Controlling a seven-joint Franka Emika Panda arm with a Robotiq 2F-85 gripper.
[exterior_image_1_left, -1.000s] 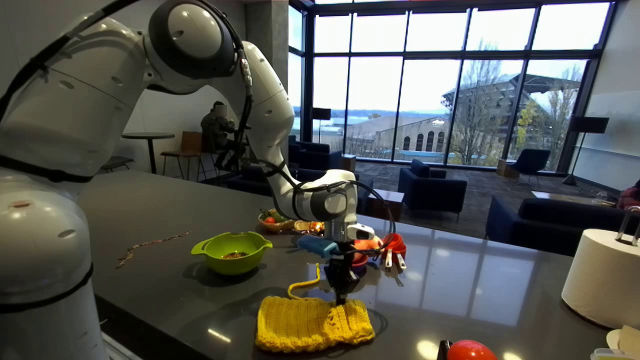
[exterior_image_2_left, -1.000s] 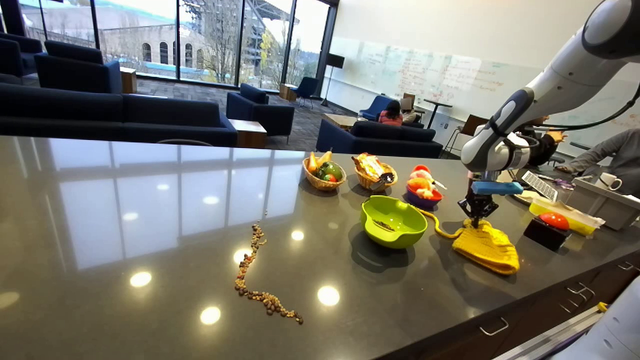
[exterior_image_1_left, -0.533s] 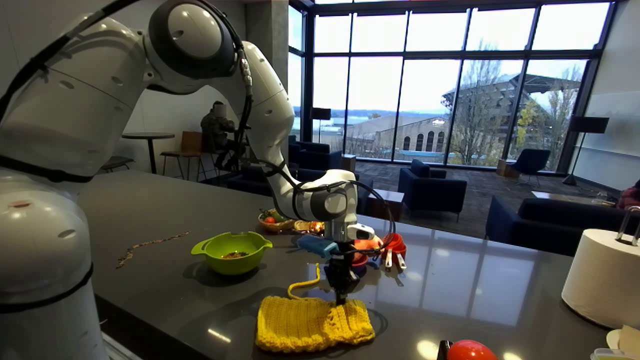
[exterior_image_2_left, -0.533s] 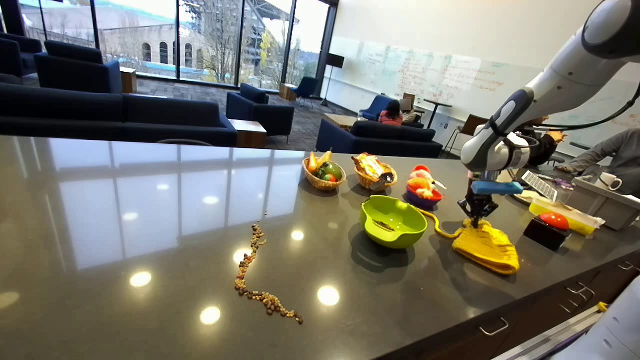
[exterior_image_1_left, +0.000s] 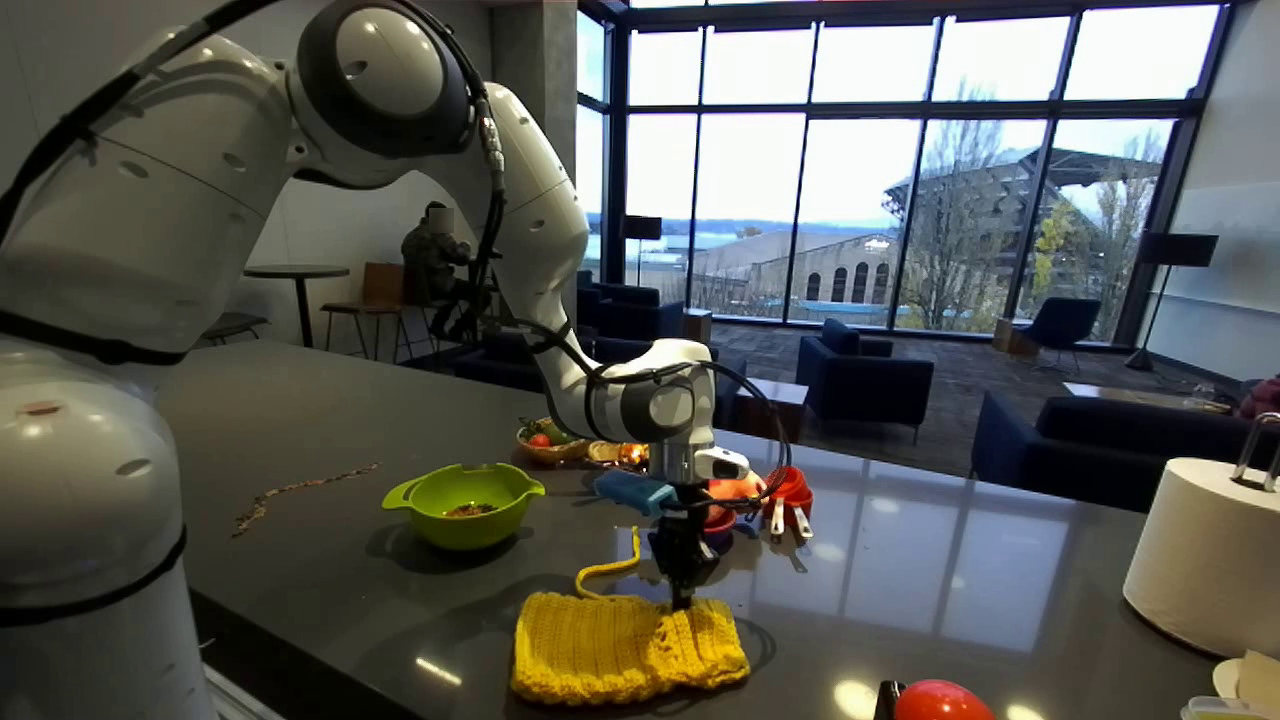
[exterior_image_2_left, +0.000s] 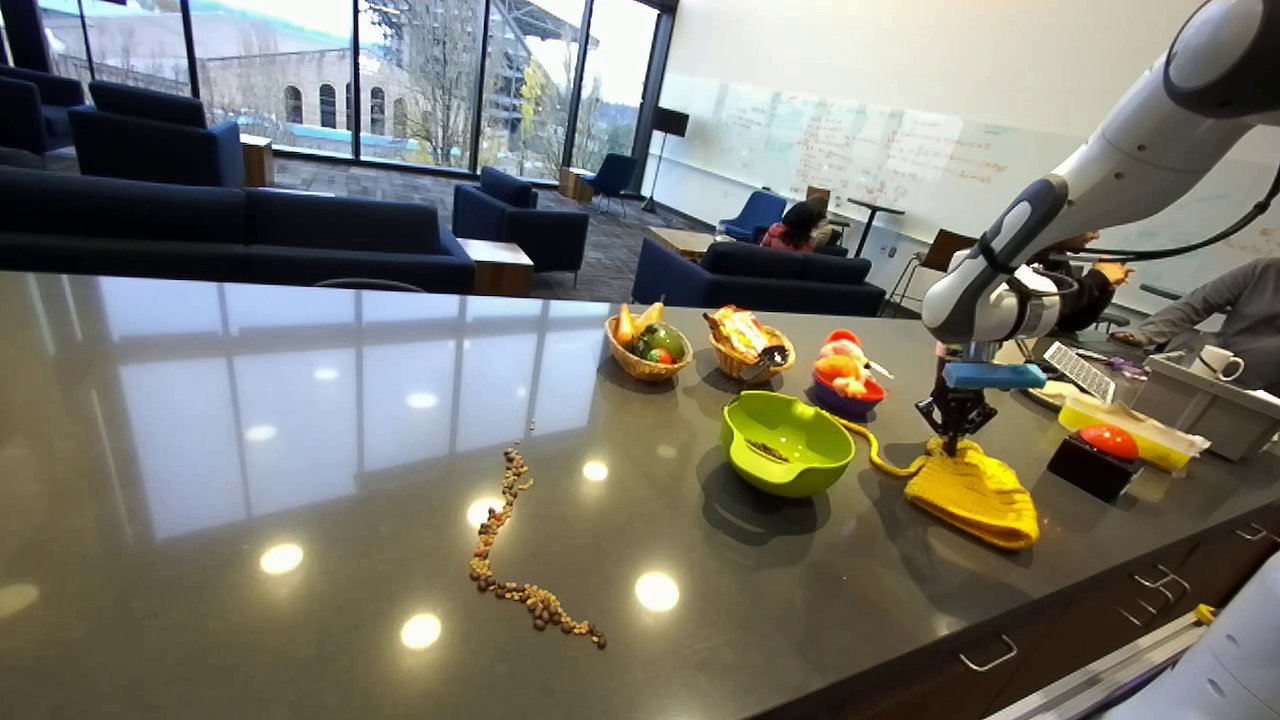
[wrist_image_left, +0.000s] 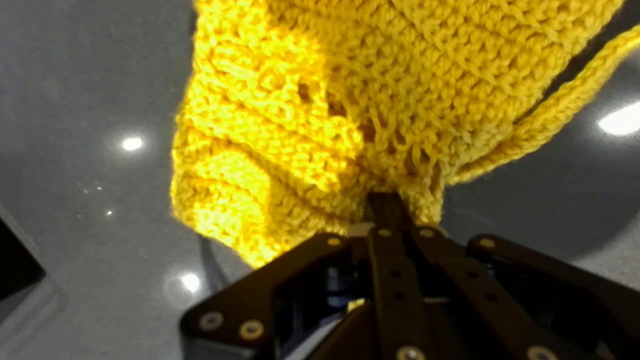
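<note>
A yellow knitted piece (exterior_image_1_left: 600, 650) with a braided cord (exterior_image_1_left: 610, 568) lies folded on the dark counter; it also shows in an exterior view (exterior_image_2_left: 975, 497) and fills the upper part of the wrist view (wrist_image_left: 400, 75). My black gripper (exterior_image_1_left: 681, 603) points straight down at its far edge. In the wrist view the fingertips (wrist_image_left: 387, 200) are together, sunk in the knit, which bunches around them. The pinched fabric between the tips is hidden. The gripper also shows in an exterior view (exterior_image_2_left: 953, 447). Most of the knit rests on the counter.
A green bowl (exterior_image_2_left: 785, 440) with small bits inside stands near the cord. A purple bowl of toy food (exterior_image_2_left: 848, 395), baskets (exterior_image_2_left: 645, 370), a black box with a red dome (exterior_image_2_left: 1095, 465), a line of beans (exterior_image_2_left: 490, 540) and a paper roll (exterior_image_1_left: 1210, 560) are on the counter.
The arm, gripper and yellow knit have not visibly moved. Only a person in the background has shifted slightly.
</note>
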